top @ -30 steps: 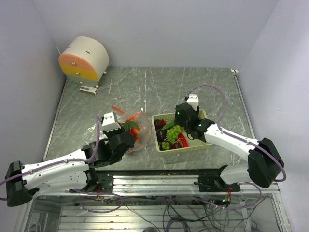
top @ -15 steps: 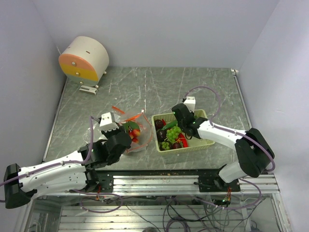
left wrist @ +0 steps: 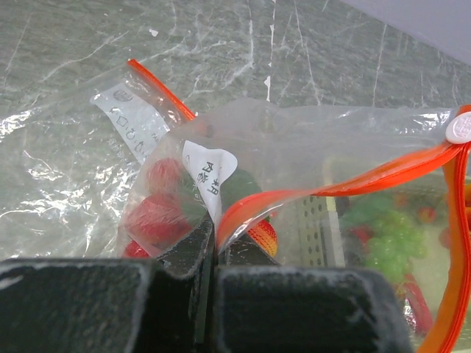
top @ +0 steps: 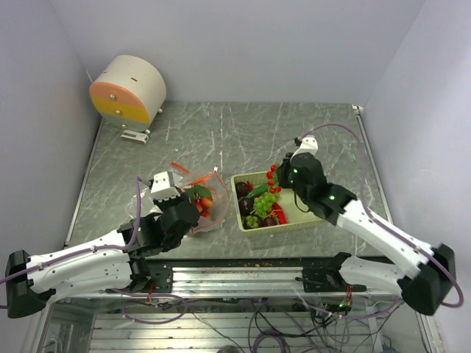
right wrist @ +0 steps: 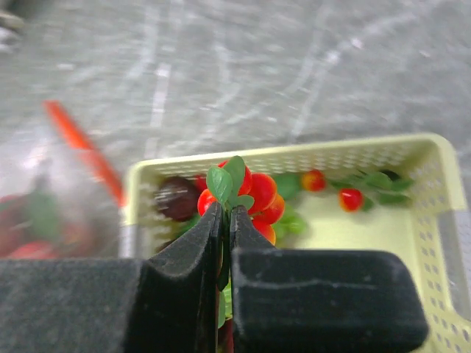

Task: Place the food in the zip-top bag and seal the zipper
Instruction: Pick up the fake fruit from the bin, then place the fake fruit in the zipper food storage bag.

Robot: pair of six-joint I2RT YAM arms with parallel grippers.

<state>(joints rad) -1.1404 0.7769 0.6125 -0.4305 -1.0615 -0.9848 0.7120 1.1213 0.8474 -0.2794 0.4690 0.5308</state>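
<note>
The clear zip-top bag (top: 204, 198) lies left of the pale green basket (top: 294, 224). My left gripper (top: 188, 208) is shut on the bag's mouth edge, pinching the orange-red zipper (left wrist: 353, 180) and holding it raised. Red strawberries (left wrist: 158, 217) sit inside the bag (left wrist: 294, 140). My right gripper (right wrist: 225, 213) is shut on the leafy stem of a cluster of small red-orange fruits (right wrist: 257, 198), held just above the basket's back edge (right wrist: 331, 151). In the top view that cluster (top: 273, 175) hangs beside the right gripper (top: 283, 176). Green grapes (top: 263, 202), dark purple pieces (top: 245, 207) and red chili peppers (top: 278, 214) remain in the basket.
A round white, orange and yellow drum (top: 127, 90) stands at the back left corner. Walls close the table on the left, back and right. A metal rail (top: 243, 276) with the arm bases runs along the near edge.
My right gripper closed on the red-orange cluster in the basket and lifted it up and back. The left gripper kept its hold on the bag, shifting only slightly.
</note>
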